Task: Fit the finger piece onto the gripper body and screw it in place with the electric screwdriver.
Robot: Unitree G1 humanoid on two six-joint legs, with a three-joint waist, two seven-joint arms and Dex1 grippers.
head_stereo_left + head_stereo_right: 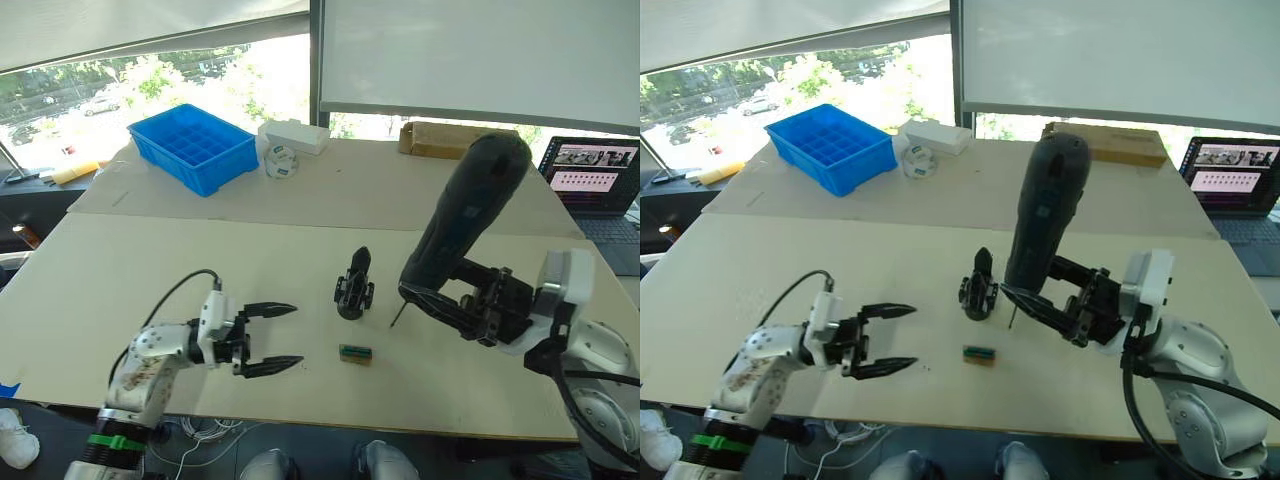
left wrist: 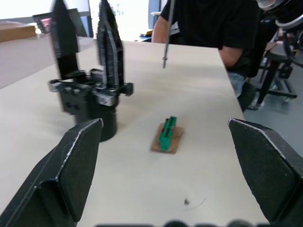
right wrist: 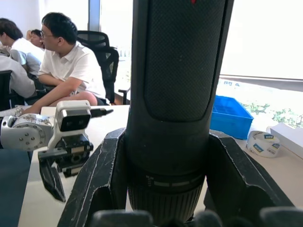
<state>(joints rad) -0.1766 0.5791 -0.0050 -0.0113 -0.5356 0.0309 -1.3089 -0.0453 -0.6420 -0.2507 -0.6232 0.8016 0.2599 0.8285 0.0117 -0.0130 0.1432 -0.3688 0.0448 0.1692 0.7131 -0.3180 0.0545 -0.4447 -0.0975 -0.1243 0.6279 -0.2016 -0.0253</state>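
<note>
The gripper body [image 1: 354,287] stands upright on the table [image 1: 150,260], fingers pointing up. In the left wrist view it looks like two black fingers rise from it, so the finger piece [image 2: 65,40] is probably one of those, hard to be sure. The right gripper [image 1: 452,296] is clamped around the electric screwdriver [image 1: 463,211], which tilts with its metal bit hovering just right of the gripper body, not touching it. The left gripper [image 1: 272,339] sits left of the gripper body, fingers spread wide and holding nothing. A small green block [image 1: 355,353] lies just in front of the gripper body.
</note>
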